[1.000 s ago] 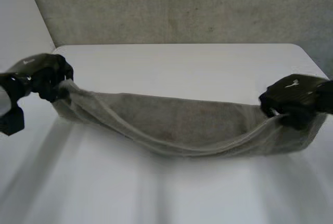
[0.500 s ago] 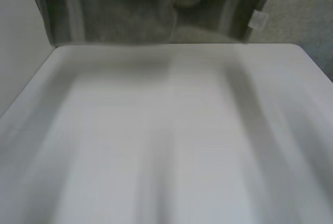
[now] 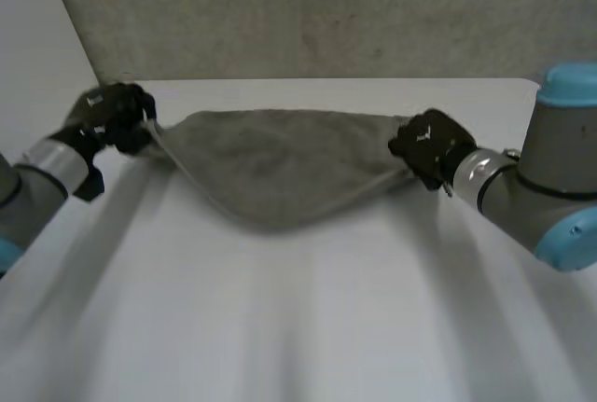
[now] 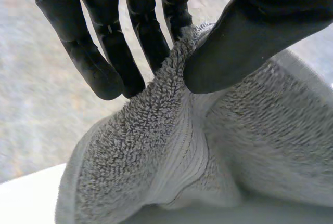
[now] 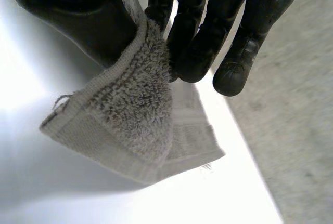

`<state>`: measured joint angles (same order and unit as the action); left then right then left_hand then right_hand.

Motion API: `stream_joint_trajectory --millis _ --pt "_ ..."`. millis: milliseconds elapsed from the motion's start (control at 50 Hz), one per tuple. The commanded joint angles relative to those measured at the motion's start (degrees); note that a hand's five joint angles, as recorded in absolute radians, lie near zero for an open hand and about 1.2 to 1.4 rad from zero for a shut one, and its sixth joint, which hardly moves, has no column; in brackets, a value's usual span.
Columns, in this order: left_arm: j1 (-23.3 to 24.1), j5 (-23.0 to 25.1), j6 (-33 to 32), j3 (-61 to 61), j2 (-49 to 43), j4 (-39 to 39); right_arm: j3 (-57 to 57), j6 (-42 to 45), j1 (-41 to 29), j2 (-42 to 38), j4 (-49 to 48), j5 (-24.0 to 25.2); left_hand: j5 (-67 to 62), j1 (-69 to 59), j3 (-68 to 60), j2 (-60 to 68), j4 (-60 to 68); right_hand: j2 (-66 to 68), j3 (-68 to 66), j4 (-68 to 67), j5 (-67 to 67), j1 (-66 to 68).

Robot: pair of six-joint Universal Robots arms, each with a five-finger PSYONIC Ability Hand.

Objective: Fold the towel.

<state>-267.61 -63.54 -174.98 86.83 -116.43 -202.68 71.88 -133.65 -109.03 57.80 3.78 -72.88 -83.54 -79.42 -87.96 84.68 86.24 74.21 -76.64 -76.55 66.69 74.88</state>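
The left hand's (image 4: 130, 52) fingers and thumb pinch a bunched edge of the grey terry towel (image 4: 171, 151) between them. In its own wrist view the right hand (image 5: 203, 37) likewise nips a folded corner of the towel (image 5: 135, 125) between thumb and fingers. A small mark at the hem there is too small to read.

From the head view, the left hand (image 3: 112, 117) and right hand (image 3: 427, 148) hold opposite ends of the towel (image 3: 280, 164). It stretches between them over the far part of the white table (image 3: 298, 327), its middle sagging toward the near side. Half a second ago the towel was flung high above the table's far edge, showing a white label; now it is down, with both hands back in sight. A rough grey wall (image 3: 326, 10) stands behind the table.
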Motion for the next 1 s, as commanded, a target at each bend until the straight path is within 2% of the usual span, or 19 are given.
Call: stream_joint_trajectory --millis 20,160,220,260,280,320,440,560,600,620,660,720,760,840,880,920,940,980,1000 --pt "-1.77 3.77 -2.74 6.76 6.02 0.53 5.72 -0.82 1.01 8.53 1.23 -0.33 13.54 -0.58 7.96 -4.68 -6.24 5.79 -3.36 -3.45 3.31 5.12" --pt "-6.17 5.18 -2.56 12.04 16.06 4.13 10.39 -0.82 3.82 19.46 6.51 0.11 13.54 -0.58 7.96 -4.68 -6.24 5.79 -3.36 -3.45 3.31 5.12" --pt "-8.54 7.46 -2.56 14.94 22.38 6.68 11.71 -0.56 5.14 24.99 12.22 0.37 13.54 -0.58 7.96 -4.68 -6.24 5.79 -3.36 -3.45 3.31 5.12" --pt "-12.3 10.0 -2.3 17.13 28.25 8.78 12.15 -0.38 8.29 29.28 17.99 0.63 13.54 -0.58 7.96 -4.68 -6.24 5.79 -3.36 -3.45 3.31 5.12" --pt "-12.32 10.01 -2.3 17.14 28.27 8.79 12.15 -0.38 8.31 29.3 18.02 0.64 13.54 -0.58 7.96 -4.68 -6.24 5.79 -3.36 -3.45 3.31 5.12" --pt "-16.7 12.03 -1.51 18.37 32.12 10.28 11.62 -0.38 11.28 32.19 21.7 1.6 13.54 -0.58 7.96 -4.68 -6.24 5.79 -3.36 -3.45 3.31 5.12" --pt "-18.56 12.83 1.57 17.93 33.63 10.99 11.27 -0.73 13.14 34.84 22.06 5.65 13.54 -0.58 7.96 -4.68 -6.24 5.79 -3.36 -3.45 3.31 5.12" --pt "-15.75 12.91 3.24 16.52 29.59 10.28 10.65 -1.17 12.79 30.62 21.71 7.23 13.54 -0.58 7.96 -4.68 -6.24 5.79 -3.36 -3.45 3.31 5.12" --pt "-10.25 11.78 2.8 13.12 21.9 9.67 8.12 -1.61 11.39 24.93 21.19 6.62 13.54 -0.58 7.96 -4.68 -6.24 5.79 -3.36 -3.45 3.31 5.12" --pt "-10.21 11.77 2.8 13.1 21.86 9.67 8.1 -1.61 11.38 24.91 21.19 6.61 13.54 -0.58 7.96 -4.68 -6.24 5.79 -3.36 -3.45 3.31 5.12" --pt "-5.4 9.85 2.63 7.76 14.07 10.72 4.43 -1.7 8.76 20.01 21.19 5.21 13.54 -0.58 7.96 -4.68 -6.24 5.79 -3.36 -3.45 3.31 5.12" --pt "-3.89 8.52 2.54 4.75 10.87 12.04 2.48 -1.7 7.52 17.88 21.19 4.24 13.54 -0.58 7.96 -4.68 -6.24 5.79 -3.36 -3.45 3.31 5.12" --pt "-2.92 5.72 1.93 -3.12 5.62 15.37 -3.55 -1.53 6.03 13.33 21.01 1.71 13.54 -0.58 7.96 -4.68 -6.24 5.79 -3.36 -3.45 3.31 5.12" --pt "-2.04 2.45 1.04 -14.24 2.17 18.11 -13.08 -1.97 5.32 9.35 19.69 -1.3 13.54 -0.58 7.96 -4.68 -6.24 5.79 -3.36 -3.45 3.31 5.12" --pt "-1.42 0.61 1.04 -20.48 1.29 19.16 -18.97 -2.4 4.79 8.12 17.49 -2.79 13.54 -0.58 7.96 -4.68 -6.24 5.79 -3.36 -3.45 3.31 5.12" --pt "0.15 -3.06 1.92 -32.11 1.11 19.69 -26.58 -5.99 2.95 7.94 8.84 -4.72 13.54 -0.58 7.96 -4.68 -6.24 5.79 -3.36 -3.45 3.31 5.12" --pt "0.16 -3.08 1.92 -32.17 1.11 19.69 -26.61 -6.01 2.94 7.94 8.79 -4.73 13.54 -0.58 7.96 -4.68 -6.24 5.79 -3.36 -3.45 3.31 5.12" --pt "1.03 -5.97 3.58 -40.04 1.64 18.55 -27.41 -11.0 2.24 10.12 -2.23 -5.16 13.54 -0.58 7.96 -4.68 -6.24 5.79 -3.36 -3.45 3.31 5.12" --pt "1.04 -5.98 3.59 -40.08 1.64 18.55 -27.4 -11.02 2.24 10.14 -2.28 -5.16 13.54 -0.58 7.96 -4.68 -6.24 5.79 -3.36 -3.45 3.31 5.12"
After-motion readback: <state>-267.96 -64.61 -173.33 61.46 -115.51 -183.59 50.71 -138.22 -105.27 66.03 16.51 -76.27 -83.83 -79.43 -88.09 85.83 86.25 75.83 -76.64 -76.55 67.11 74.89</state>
